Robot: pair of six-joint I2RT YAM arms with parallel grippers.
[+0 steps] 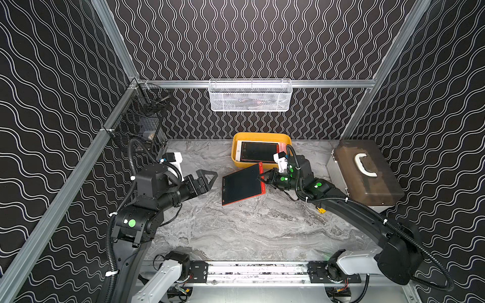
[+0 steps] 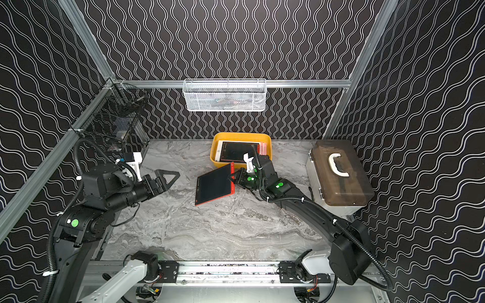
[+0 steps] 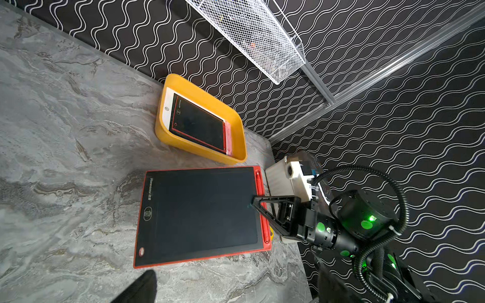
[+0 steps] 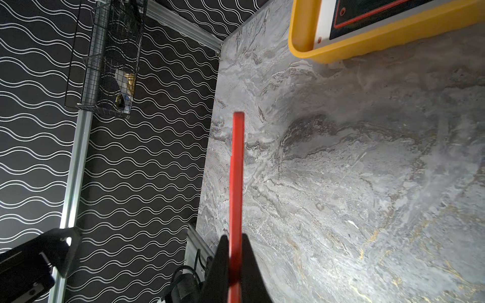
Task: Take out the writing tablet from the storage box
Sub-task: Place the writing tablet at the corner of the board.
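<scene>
Watching this one from the side. I'd call the job mostly done. The red-framed writing tablet (image 1: 241, 185) is clear of the yellow storage box (image 1: 258, 135). It sits just outside the box's front wall, on the side nearest the arms, with one corner close to that wall and the rest angled away over the marble table (image 1: 236, 230).

The right gripper (image 4: 235, 236) has its jaws pinched tight on the tablet's red edge, the end nearest the box. From its own wrist camera you can see the thin red strip clamped right between the two black fingers. I can't say for sure whether the tablet's far end is resting on the table or hanging just above it.

The left gripper (image 1: 208, 179) is spread as wide as it goes with nothing in it. It's on the move beyond the tablet's far side, well away from the box.

What's left, I reckon, is to pass the tablet to the left gripper, let go and back off.

There's a small stack of other tablets (image 1: 258, 152) still lying inside the box, untouched.
</scene>
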